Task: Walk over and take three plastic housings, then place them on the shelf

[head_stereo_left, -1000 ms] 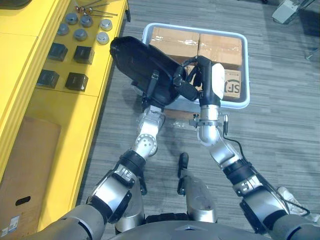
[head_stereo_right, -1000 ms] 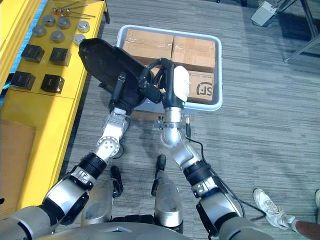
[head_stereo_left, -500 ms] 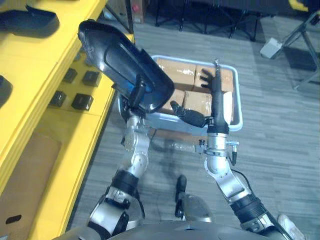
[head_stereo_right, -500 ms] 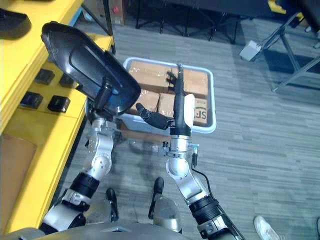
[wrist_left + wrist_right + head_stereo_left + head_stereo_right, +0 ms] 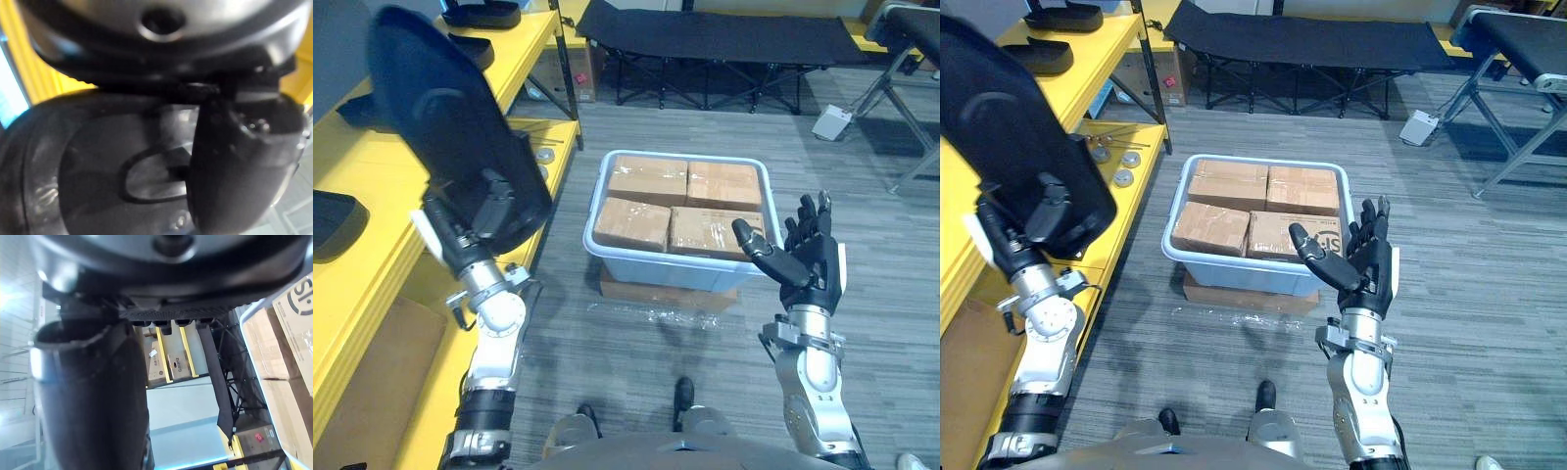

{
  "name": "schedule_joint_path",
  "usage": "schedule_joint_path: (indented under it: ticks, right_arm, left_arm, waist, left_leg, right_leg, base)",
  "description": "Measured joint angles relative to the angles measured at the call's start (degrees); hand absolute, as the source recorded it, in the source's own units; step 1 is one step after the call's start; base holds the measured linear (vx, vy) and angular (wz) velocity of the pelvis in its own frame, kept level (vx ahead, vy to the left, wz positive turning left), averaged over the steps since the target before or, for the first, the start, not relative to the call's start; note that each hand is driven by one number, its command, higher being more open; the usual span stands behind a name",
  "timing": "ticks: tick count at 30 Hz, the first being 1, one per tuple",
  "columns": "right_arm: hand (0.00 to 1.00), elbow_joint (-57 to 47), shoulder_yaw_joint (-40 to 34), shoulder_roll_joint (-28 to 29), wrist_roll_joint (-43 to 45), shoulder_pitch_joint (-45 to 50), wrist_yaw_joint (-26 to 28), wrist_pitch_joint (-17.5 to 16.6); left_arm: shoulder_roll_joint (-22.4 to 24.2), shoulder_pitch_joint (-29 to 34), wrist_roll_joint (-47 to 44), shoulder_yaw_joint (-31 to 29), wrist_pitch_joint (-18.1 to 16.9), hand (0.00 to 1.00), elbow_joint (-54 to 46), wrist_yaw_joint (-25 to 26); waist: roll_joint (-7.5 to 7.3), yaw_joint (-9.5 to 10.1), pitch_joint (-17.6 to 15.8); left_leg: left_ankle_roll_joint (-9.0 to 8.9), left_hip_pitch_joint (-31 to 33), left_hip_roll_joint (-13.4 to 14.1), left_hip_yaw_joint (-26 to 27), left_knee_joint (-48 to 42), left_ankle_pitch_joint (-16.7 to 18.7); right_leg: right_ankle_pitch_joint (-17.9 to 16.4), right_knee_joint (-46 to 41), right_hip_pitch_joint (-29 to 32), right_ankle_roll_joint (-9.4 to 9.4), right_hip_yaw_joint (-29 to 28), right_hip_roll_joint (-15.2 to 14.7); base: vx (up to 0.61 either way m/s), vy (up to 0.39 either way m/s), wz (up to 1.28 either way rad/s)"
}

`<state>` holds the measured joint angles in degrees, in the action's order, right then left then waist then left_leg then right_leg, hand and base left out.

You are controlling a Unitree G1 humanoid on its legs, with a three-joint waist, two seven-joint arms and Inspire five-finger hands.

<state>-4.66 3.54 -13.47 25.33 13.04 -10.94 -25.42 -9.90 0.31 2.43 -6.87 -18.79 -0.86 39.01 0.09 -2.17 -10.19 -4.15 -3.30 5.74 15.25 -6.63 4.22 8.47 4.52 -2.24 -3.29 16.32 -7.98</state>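
Left hand (image 5: pixel 489 211) grips a black plastic housing (image 5: pixel 440 127), held high at nine o'clock beside the yellow shelf (image 5: pixel 357 162). The housing's long axis runs eleven to five o'clock. Right hand (image 5: pixel 805 264) is spread open and empty at three o'clock.

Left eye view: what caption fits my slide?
Left hand holds a black plastic housing beside the yellow shelf; right hand open.

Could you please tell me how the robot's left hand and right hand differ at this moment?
The left hand is curled round a black plastic housing; the right hand holds nothing. The left hand's fingers are closed, the right hand's straight and spread. Both are dark and raised.
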Motion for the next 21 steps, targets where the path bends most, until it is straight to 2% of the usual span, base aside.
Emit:
schedule_joint_path:
  ticks: [3,4,8,10,12,16,18,21]
  right_arm:
    - [1.00,0.1,0.3,1.0,1.6,0.0,4.0,0.8]
    - [1.00,1.3,1.5,1.8,3.2,-0.1,6.1,1.3]
    - [1.00,7.0,2.9,2.8,2.5,-1.3,6.8,3.6]
    - [1.00,9.6,3.4,2.7,2.1,-2.6,6.9,4.4]
    - [1.00,10.3,4.5,2.7,2.0,-4.9,6.9,6.0]
    - [1.00,10.8,8.3,2.7,1.8,-9.1,6.6,6.6]
    - [1.00,10.9,11.0,3.1,-0.3,-11.4,6.4,6.6]
    - [1.00,11.4,14.3,3.3,-2.8,-13.8,6.5,7.0]
  left_arm:
    - [0.6,4.0,-3.5,-0.1,-1.2,0.00,-3.4,-2.7]
    - [2.2,7.2,-6.3,-0.3,-1.6,0.00,-6.5,-4.4]
    - [5.4,12.3,-9.1,-1.4,-2.6,0.00,-10.2,-7.1]
    - [6.3,14.5,-9.2,-3.3,-2.6,0.00,-12.0,-7.2]
    - [7.4,16.7,-9.2,-7.5,-2.6,0.00,-15.6,-7.0]
    - [9.5,20.4,-9.3,-12.4,-2.8,0.00,-20.3,-7.3]
    - [10.7,23.1,-11.7,-15.9,-4.8,0.00,-21.7,-9.2]
    - [12.2,25.6,-14.4,-19.6,-5.1,0.00,-22.7,-12.2]
  waist:
    - [-0.09,0.79,0.5]
    - [-0.42,1.42,1.2]
    - [-0.76,4.60,1.5]
    - [-0.71,5.98,1.9]
    - [-0.82,8.36,2.1]
    - [-1.01,11.57,2.4]
    - [-1.61,13.62,3.5]
    - [-2.05,16.26,3.9]
  left_leg:
    - [0.11,0.4,-0.2,-1.5,0.0,-0.2]
    - [0.10,0.9,-0.3,-2.8,0.0,-0.4]
    - [0.18,1.0,-0.8,-6.8,0.2,-1.0]
    - [0.31,1.5,-1.3,-8.4,1.0,-1.7]
    - [0.28,3.2,-1.6,-10.8,0.8,-2.5]
    - [0.26,3.5,-2.4,-15.4,0.8,-3.0]
    - [0.12,4.7,-3.3,-18.5,0.8,-3.1]
    - [0.25,5.0,-4.1,-20.6,0.8,-3.2]
  right_leg:
    - [-0.2,0.3,-0.6,-0.02,1.7,-0.2]
    - [-0.4,0.4,-0.9,-0.05,3.0,-0.3]
    - [-1.4,0.4,-3.0,-0.27,7.2,-0.7]
    - [-1.8,0.4,-3.1,-0.32,9.0,-1.0]
    - [-1.9,0.4,-3.2,-0.25,11.4,-1.0]
    - [-2.6,0.4,-5.4,-0.70,16.0,-1.2]
    - [-3.3,0.4,-6.0,-1.09,19.1,-1.6]
    - [-4.0,0.4,-7.0,-1.62,21.1,-2.0]
  base:
    - [-0.02,0.011,0.32]
    - [-0.01,0.006,0.42]
    - [-0.01,-0.003,0.54]
    - [-0.04,0.009,0.52]
    - [0.01,0.005,0.50]
    - [0.00,-0.006,0.66]
    - [0.02,0.015,0.68]
    - [0.04,0.033,0.46]
